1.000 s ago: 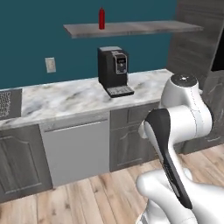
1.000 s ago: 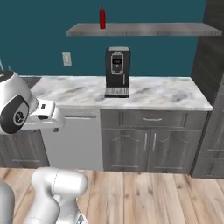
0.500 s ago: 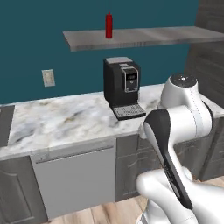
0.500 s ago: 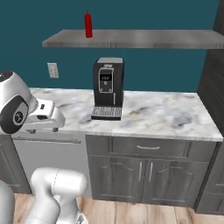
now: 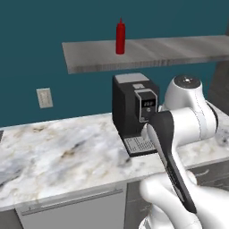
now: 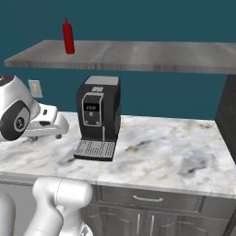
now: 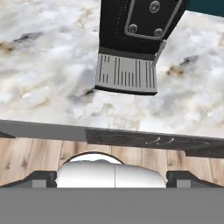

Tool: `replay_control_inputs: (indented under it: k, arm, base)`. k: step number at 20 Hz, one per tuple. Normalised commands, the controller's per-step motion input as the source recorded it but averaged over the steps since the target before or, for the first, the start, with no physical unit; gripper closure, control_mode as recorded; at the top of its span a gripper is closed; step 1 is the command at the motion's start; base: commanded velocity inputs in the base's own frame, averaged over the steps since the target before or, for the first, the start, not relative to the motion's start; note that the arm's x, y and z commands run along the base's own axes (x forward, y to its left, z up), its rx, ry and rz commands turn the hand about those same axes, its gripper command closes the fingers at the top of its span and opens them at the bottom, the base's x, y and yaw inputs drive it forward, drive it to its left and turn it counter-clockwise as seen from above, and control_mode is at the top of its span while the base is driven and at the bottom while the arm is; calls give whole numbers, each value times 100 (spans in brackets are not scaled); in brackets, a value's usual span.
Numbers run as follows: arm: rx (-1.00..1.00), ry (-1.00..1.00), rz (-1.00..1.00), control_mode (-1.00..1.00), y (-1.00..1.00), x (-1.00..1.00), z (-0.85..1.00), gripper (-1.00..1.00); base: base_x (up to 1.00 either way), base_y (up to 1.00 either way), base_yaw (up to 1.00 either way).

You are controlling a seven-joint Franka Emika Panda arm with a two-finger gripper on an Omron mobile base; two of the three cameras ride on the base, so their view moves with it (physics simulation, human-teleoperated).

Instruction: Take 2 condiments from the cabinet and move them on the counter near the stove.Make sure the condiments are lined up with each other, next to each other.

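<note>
Base nearer; coffee machine (image 5: 134,114) under shelf (image 5: 152,51).

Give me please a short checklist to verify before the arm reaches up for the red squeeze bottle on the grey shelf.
1. Slim red squeeze bottle stands upright on the grey wood-grain floating shelf: ok.
2. Space around the bottle free on the shelf: ok.
3. Second condiment located: cannot tell; none in view.
4. Gripper empty and open: ok.
5. Gripper raised to shelf height: not ok; the hand view looks down at the black coffee machine and the marble counter.
</note>
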Motion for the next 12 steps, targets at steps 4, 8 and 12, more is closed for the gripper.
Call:
replay_control_inputs:
  k: [4,8,12]
  arm:
    - [0,0,0,100,0,0,0,-100]
    - [0,0,0,100,0,0,0,-100]
    - [5,-31,4,-100,-8,-88,76,-100]
  base:
    - [84,-18,11]
    - [8,-10,7]
    - [0,0,0]
